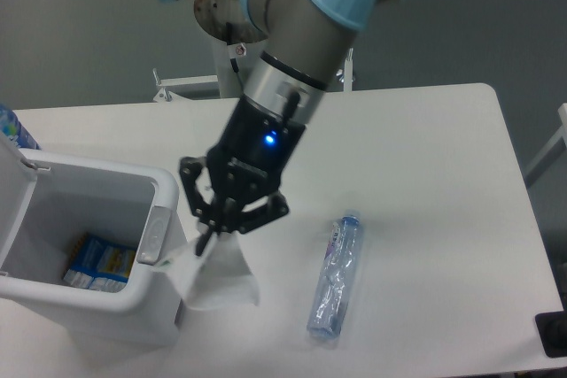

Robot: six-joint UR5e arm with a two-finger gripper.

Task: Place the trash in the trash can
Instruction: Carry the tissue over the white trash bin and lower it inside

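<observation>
I have the pincer (213, 238) clamped on the top edge of the crumpled white paper wrapper (215, 273), its fingers drawn together over a pinch of paper. The wrapper hangs below them in a loose fan, its left edge just beside the trash can's right wall; from here I cannot tell whether its lower edge touches the table (416, 157). Any print on the wrapper is too small for me to read.

The trash can (97, 298) sits at the near left, lid (12, 181) tipped back on its far left side, the grey latch tab (153, 235) on the right rim close to the pincer. Inside it lies a blue and yellow carton (97, 264); its lettering is not legible to me.

To the right of the pincer, well apart from the wrapper, the crushed clear plastic bottle (333, 277) lies flat on the table, bluish cap at its far end. Its label shows only faint marks I cannot make out.
</observation>
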